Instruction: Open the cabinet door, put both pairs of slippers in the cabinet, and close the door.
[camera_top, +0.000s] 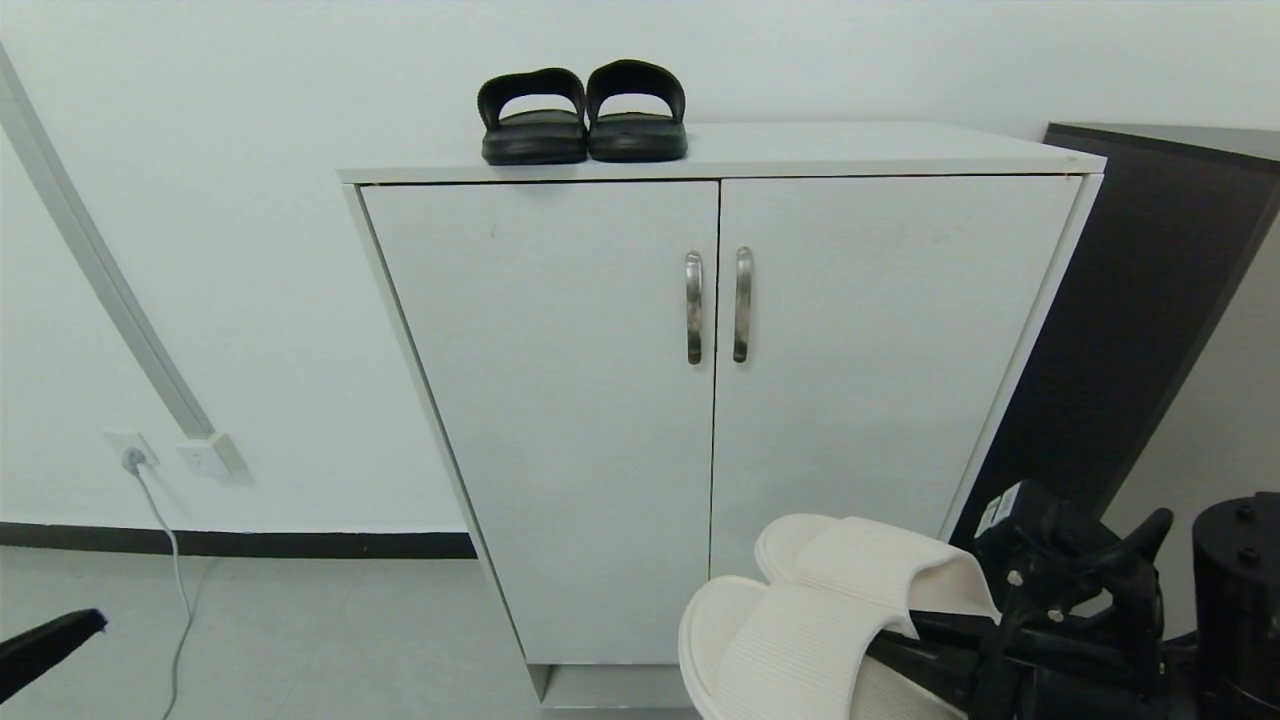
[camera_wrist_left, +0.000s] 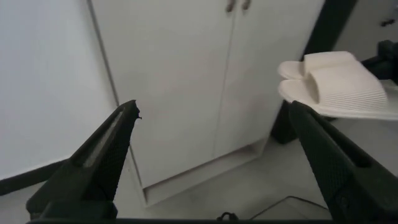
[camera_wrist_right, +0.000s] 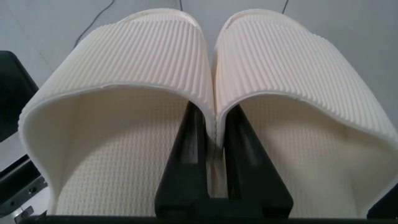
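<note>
Slippers, white pair (camera_top: 800, 620): ribbed cream straps, dimpled footbeds, rounded toes, side by side, held low before cabinet's right door. Your right gripper (camera_wrist_right: 214, 130) clenched on pair, one finger inside each strap, pinching adjoining strap edges together; arm low at right. Black slippers (camera_top: 584, 112): smooth, paired on cabinet top, left of centre, near front edge. Cabinet (camera_top: 560, 400): white, matte, both doors closed, two curved metal handles (camera_top: 694, 307) flanking centre seam. Your left gripper (camera_wrist_left: 212, 107) spread wide, holding nothing, low at left. Dark panel (camera_top: 1130, 330) just right of cabinet.
</note>
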